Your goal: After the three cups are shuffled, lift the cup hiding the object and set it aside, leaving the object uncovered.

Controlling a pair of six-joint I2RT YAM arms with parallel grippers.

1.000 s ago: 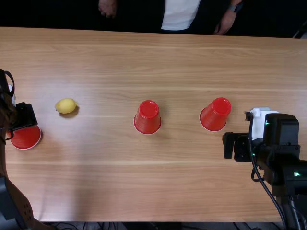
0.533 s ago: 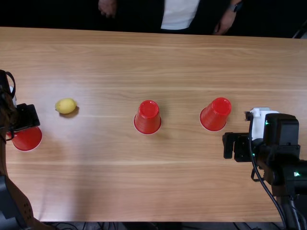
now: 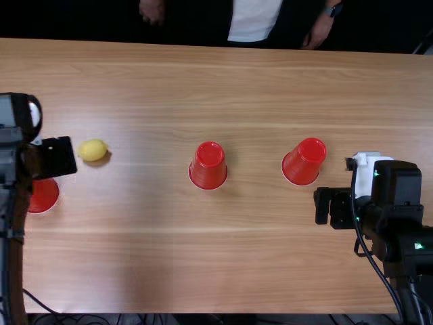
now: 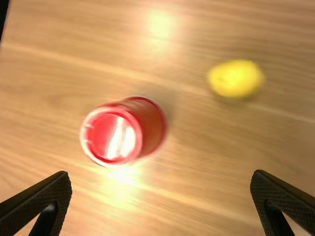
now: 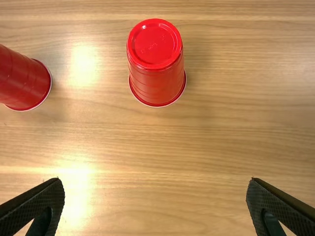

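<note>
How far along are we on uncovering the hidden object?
Done: the lemon lies uncovered, and the lifted cup stands apart beside it. In hand: nothing; the left gripper is open above that cup. Left: seemingly nothing; the middle cup and right cup stand inverted, and the right gripper is open.

The worktop (image 3: 257, 88) is light brown wood, its grain running from side to side with faint seams between the long boards. Bright patches of reflected light (image 5: 82, 60) lie on its surface. Beyond its far edge the room (image 3: 81, 20) is dark.
</note>
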